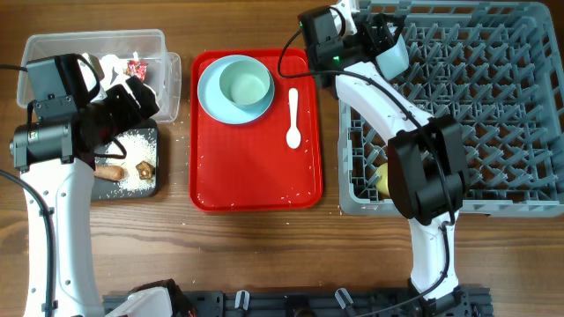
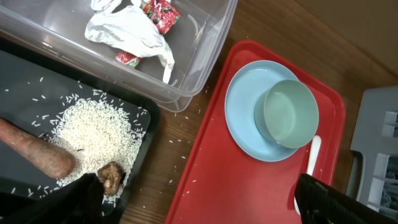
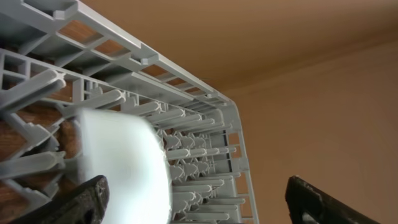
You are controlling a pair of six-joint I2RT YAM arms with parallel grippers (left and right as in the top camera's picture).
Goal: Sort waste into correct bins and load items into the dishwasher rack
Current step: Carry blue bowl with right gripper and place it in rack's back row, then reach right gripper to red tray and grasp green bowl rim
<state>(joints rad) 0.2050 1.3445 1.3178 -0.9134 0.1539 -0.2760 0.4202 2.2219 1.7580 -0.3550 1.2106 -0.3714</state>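
Observation:
My left gripper (image 1: 139, 97) (image 2: 202, 205) is open and empty above the black tray (image 2: 37, 74), which holds rice (image 2: 99, 134), a brown sausage stick (image 2: 34, 152) and a brown lump (image 2: 112, 176). The clear tub (image 2: 205, 43) holds white tissue (image 2: 127, 31) and a red wrapper (image 2: 160, 12). On the red tray (image 1: 256, 176) a pale green bowl (image 1: 244, 85) sits on a pale blue plate (image 1: 211, 97), with a white spoon (image 1: 293, 117) beside them. My right gripper (image 1: 377, 37) (image 3: 202, 202) is open at the grey rack's (image 1: 493, 106) far left corner, next to a pale blue bowl (image 1: 394, 57) (image 3: 124, 168) standing in the rack.
A yellow cup (image 1: 381, 180) lies at the rack's front left, partly hidden by my right arm. Loose rice grains dot the red tray and the wooden table (image 1: 176, 255) around the black tray.

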